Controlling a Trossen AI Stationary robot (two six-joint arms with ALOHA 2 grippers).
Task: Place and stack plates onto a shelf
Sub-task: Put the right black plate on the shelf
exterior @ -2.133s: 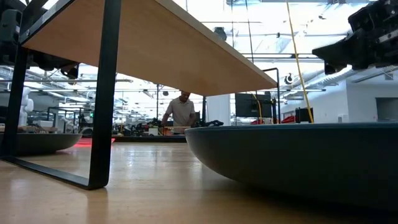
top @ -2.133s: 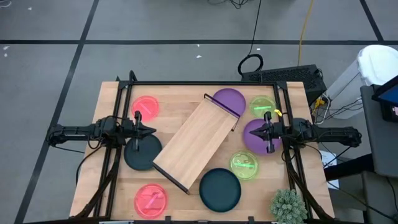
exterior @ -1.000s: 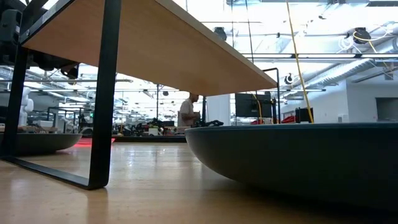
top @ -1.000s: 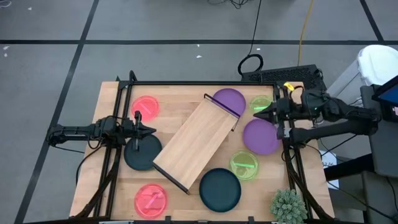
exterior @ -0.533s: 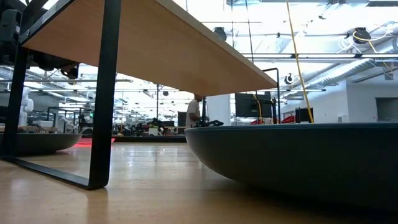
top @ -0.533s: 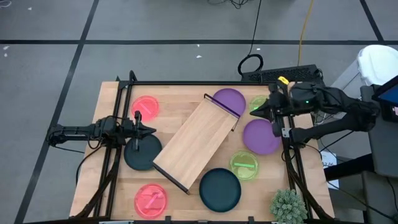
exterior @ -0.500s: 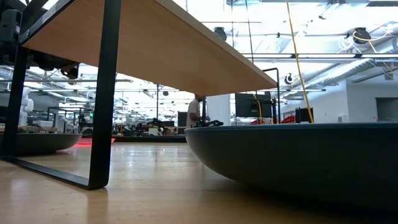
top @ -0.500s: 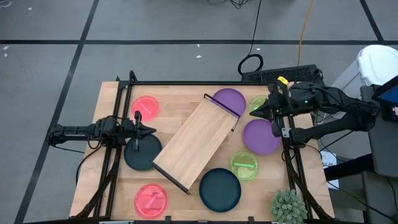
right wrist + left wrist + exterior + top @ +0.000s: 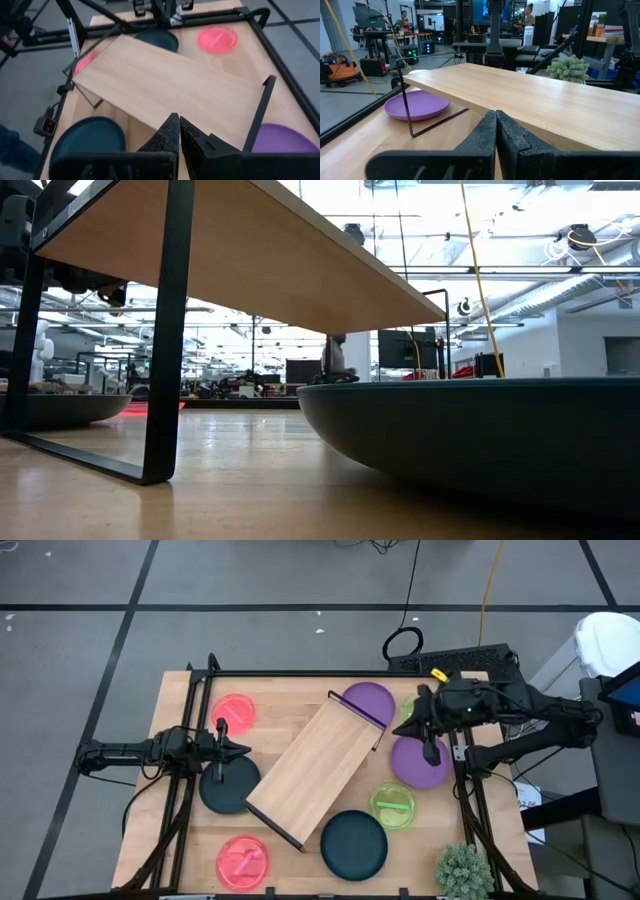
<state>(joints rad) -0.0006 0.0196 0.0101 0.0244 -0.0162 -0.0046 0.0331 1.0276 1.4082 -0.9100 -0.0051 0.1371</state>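
Observation:
The shelf (image 9: 315,773) is a light-wood board that stands slantwise mid-table on its black frame ends. Around it, flat on the table, lie two purple plates (image 9: 368,700) (image 9: 420,762), two dark plates (image 9: 354,843) (image 9: 229,785), two pink plates (image 9: 235,712) (image 9: 243,860) and two green plates (image 9: 393,806) (image 9: 420,708). My left gripper (image 9: 243,750) is shut and level at the shelf's left side, holding nothing. My right gripper (image 9: 404,726) is shut, high above the table's right part, and slants down toward the shelf (image 9: 165,85).
A spiky green plant (image 9: 463,870) stands at the near right corner. Black frame bars run along the table's left, right and far sides. In the low view the near dark plate (image 9: 480,430) and the shelf's underside (image 9: 250,250) fill the sight; a person stands far behind.
My right gripper has risen and moved a little toward the table's far edge, over the far green plate, and has tipped downward while staying shut. In the room behind, a person has walked to the right.

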